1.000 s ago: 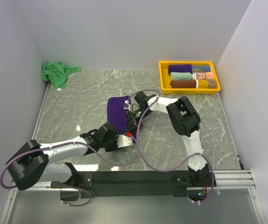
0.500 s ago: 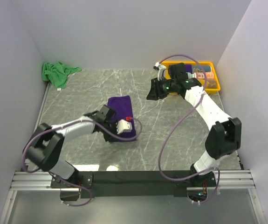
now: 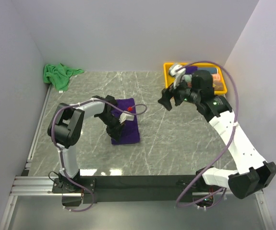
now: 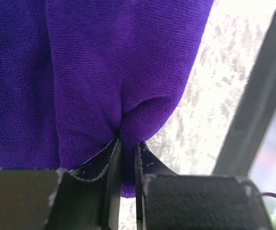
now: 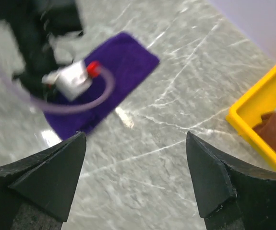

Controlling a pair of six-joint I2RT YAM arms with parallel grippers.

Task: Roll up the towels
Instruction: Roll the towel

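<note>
The dark purple towel lies flat near the middle of the table. My left gripper is low over its left edge. In the left wrist view the left gripper is shut on a pinched fold of the purple towel. My right gripper hangs open above the table, right of the towel, with nothing between its fingers. The right wrist view has the right gripper over bare marble, with the purple towel ahead. The green towel lies crumpled in the back left corner.
A yellow tray with several rolled towels stands at the back right, just behind my right wrist; its corner shows in the right wrist view. White walls enclose the table on three sides. A metal rail runs along the left edge.
My left gripper has moved to the purple towel's left edge and shut on a fold of it. My right gripper left the towel, swung toward the tray and opened wide.
</note>
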